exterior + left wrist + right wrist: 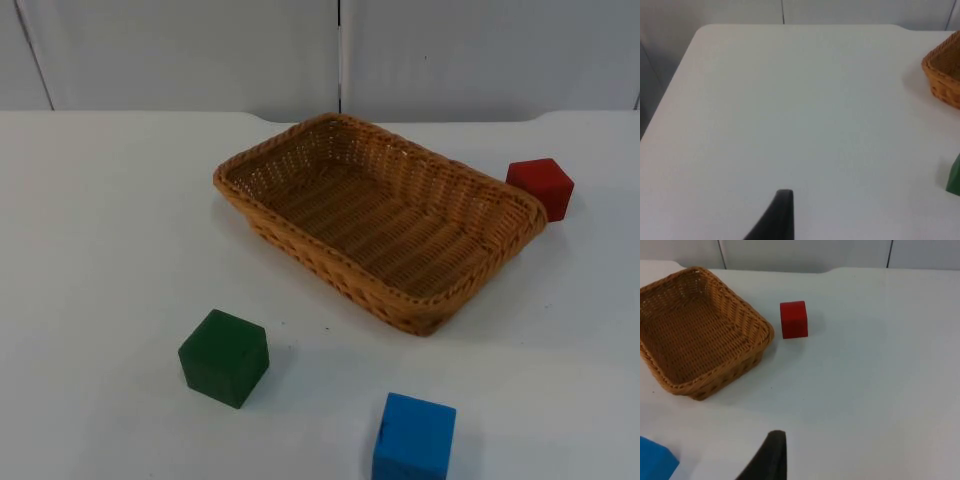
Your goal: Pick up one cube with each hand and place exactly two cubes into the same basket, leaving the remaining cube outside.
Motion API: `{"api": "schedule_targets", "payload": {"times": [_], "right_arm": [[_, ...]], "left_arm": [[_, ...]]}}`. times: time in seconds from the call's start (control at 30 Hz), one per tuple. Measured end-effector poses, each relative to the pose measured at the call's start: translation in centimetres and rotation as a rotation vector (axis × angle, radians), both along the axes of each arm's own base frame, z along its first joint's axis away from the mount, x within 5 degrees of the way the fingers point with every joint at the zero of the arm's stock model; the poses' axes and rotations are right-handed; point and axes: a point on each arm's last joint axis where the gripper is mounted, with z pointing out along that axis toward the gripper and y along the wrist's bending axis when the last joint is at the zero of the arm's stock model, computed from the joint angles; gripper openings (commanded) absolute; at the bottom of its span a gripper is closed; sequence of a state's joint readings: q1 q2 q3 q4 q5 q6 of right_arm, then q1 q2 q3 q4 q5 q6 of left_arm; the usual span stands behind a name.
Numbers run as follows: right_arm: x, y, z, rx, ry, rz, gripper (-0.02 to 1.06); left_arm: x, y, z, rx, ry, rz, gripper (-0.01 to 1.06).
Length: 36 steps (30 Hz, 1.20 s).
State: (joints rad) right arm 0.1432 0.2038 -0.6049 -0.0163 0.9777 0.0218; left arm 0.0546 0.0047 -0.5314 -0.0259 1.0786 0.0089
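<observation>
The rectangular woven wicker basket point(380, 220) held nothing; red point(541, 187), green point(224, 357) and blue point(414, 437) cubes lay outside; both grippers open.

— What of the robot itself was there to see?
— One black fingertip point(780, 215) on the left arm: matte, smooth, tapering to a blunt squared tip.
— And the right arm?
— A like black fingertip point(771, 455), equally plain, with no markings or screws visible.
</observation>
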Motion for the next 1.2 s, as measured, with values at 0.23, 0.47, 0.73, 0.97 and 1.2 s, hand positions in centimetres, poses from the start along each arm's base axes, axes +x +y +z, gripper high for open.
{"api": "schedule_targets", "payload": {"times": [0.23, 0.47, 0.73, 0.97, 1.2], "right_arm": [[0.8, 0.1, 0.1, -0.013, 0.011, 0.006, 1.05], [3.4, 0.5, -0.1, -0.026, 0.098, 0.008, 1.05], [8.0, 1.2, -0.5, -0.030, 0.124, 0.010, 1.05], [10.7, 1.6, -0.5, -0.038, 0.185, 0.011, 1.05], [15.2, 2.2, 0.6, -0.053, 0.238, 0.017, 1.05]], "left_arm": [[1.5, -0.1, 0.5, -0.018, 0.048, -0.011, 1.05], [3.0, -0.1, 0.7, -0.030, 0.090, -0.024, 1.05], [4.5, -0.5, 0.7, -0.069, 0.149, -0.062, 1.05], [6.0, -0.9, 0.8, -0.095, 0.161, -0.110, 1.05], [8.3, -1.4, 0.9, -0.119, 0.169, -0.169, 1.05]]}}
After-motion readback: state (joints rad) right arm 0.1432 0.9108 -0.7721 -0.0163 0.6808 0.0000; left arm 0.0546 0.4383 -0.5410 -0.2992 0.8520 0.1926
